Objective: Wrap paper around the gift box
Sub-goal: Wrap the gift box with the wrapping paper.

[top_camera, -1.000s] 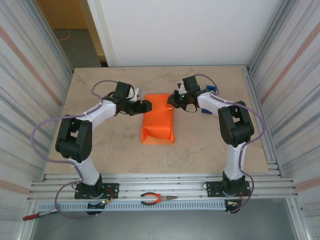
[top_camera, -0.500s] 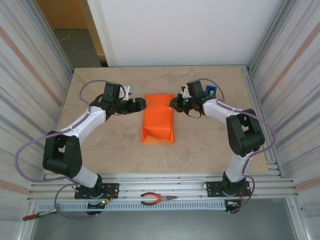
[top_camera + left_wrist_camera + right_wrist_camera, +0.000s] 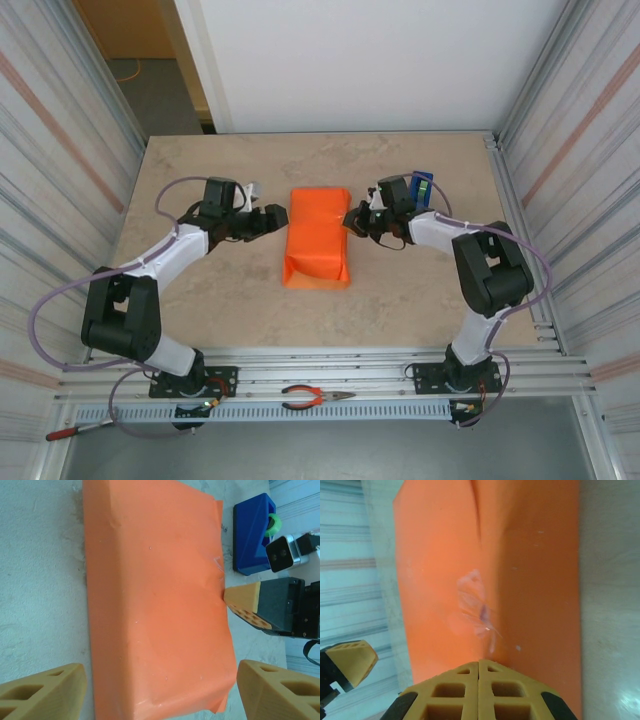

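Beige stone-look table (image 3: 200,300). Striped curtains on its left and right. White panel (image 3: 380,60) behind it. Aluminium rails (image 3: 330,370) along its near edge. Ochre wall (image 3: 125,25) beyond its far-left corner.

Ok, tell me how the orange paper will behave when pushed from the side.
Probably floppy: the paper shows creases and loose end flaps, so it would likely dent before sliding. Seemingly light, it may skid on the smooth table. The crinkled tape patch might peel.

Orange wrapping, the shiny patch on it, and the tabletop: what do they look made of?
Paper: matte orange sheet; its sharp creases and folded edges hold their shape. Shiny patch: likely clear plastic tape, as it is glossy, wrinkled and see-through. Tabletop: beige, mottled stone look with a slight sheen; whether real stone or laminate, I cannot tell.
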### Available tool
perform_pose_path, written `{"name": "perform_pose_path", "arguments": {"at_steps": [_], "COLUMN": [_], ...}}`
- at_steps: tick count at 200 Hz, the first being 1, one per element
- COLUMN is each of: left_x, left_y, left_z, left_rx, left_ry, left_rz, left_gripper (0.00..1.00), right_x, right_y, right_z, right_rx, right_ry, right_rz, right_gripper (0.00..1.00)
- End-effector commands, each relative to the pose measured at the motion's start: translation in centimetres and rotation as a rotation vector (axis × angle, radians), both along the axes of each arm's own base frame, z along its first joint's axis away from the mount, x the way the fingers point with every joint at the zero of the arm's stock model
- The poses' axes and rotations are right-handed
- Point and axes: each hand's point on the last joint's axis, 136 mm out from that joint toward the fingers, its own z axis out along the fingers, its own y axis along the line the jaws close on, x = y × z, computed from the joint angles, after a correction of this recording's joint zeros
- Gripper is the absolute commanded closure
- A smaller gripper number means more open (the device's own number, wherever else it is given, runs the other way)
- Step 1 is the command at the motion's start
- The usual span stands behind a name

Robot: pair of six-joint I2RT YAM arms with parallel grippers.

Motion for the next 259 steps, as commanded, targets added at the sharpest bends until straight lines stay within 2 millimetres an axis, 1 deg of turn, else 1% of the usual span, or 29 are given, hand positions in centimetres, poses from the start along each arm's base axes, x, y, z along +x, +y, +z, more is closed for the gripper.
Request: {"name": "perform_pose_path", "arguments": {"at_steps": [1,22,41,76,101,140,186,226,259], "left_x": [0.5,0.8,1.0,1.2,1.6,1.8,1.6,1.6,1.6], "left_y": [0.2,0.6,0.9,0.9,0.7,0.4,0.5,0.5,0.6], "left_z": [0.1,-0.6,-1.0,-1.4,-1.7,-1.7,-1.6,-1.6,-1.7], "left_rx": [-0.029,-0.027,-0.022,-0.020,-0.031,-0.042,-0.040,-0.039,-0.034], "left_ry": [-0.010,0.001,0.006,0.015,0.025,0.025,0.024,0.023,0.021], "left_rz": [0.017,0.022,0.023,0.008,-0.002,-0.012,-0.017,-0.017,-0.018], "left_gripper": [0.20,0.20,0.20,0.20,0.20,0.20,0.19,0.19,0.19], "right_x": [0.1,-0.1,-0.3,-0.3,-0.3,-0.3,-0.1,0.4,0.9], "right_y": [-2.0,-3.2,-3.9,-3.1,-2.7,-2.7,-2.2,-1.2,-0.4], "right_z": [2.5,2.7,2.2,0.9,0.1,-1.1,-2.4,-3.2,-3.3], "right_rx": [-0.033,-0.143,-0.292,-0.444,-0.514,-0.534,-0.517,-0.462,-0.425], "right_ry": [-0.030,-0.015,-0.001,0.029,0.036,0.057,0.076,0.084,0.067], "right_rz": [-0.054,-0.056,-0.036,0.022,0.045,0.046,0.052,0.056,0.069], "right_gripper": [0.92,0.92,0.92,0.94,0.95,0.95,0.96,0.97,0.97]}}
